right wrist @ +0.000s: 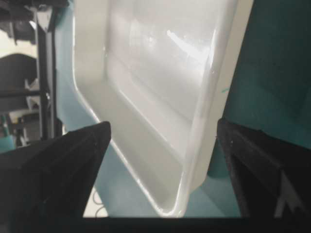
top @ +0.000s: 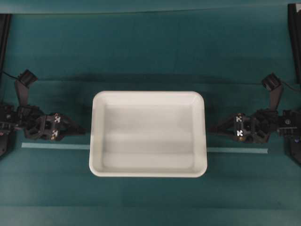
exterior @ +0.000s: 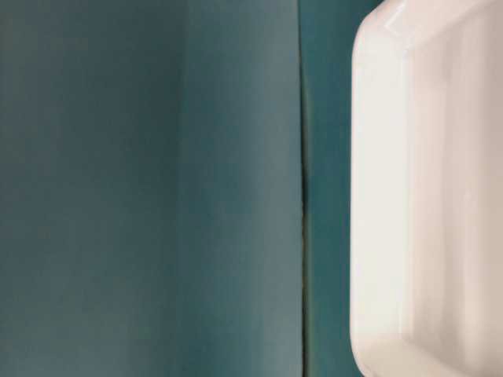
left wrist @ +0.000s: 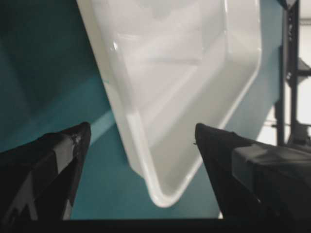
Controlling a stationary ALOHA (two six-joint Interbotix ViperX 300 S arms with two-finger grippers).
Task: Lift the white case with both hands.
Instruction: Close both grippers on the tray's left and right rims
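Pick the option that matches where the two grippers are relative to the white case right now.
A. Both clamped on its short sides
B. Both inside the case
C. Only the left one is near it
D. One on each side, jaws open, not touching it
D: in the overhead view the left gripper and right gripper flank the white case with teal cloth between; both wrist views show jaws spread wide around nothing.

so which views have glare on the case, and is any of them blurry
Right wrist view: bright streaks on the case wall. Left wrist view: a small highlight at its rim, tool tips dark and soft. Table-level view: too close, case washed out and blurred. Overhead view: even light, slightly soft.
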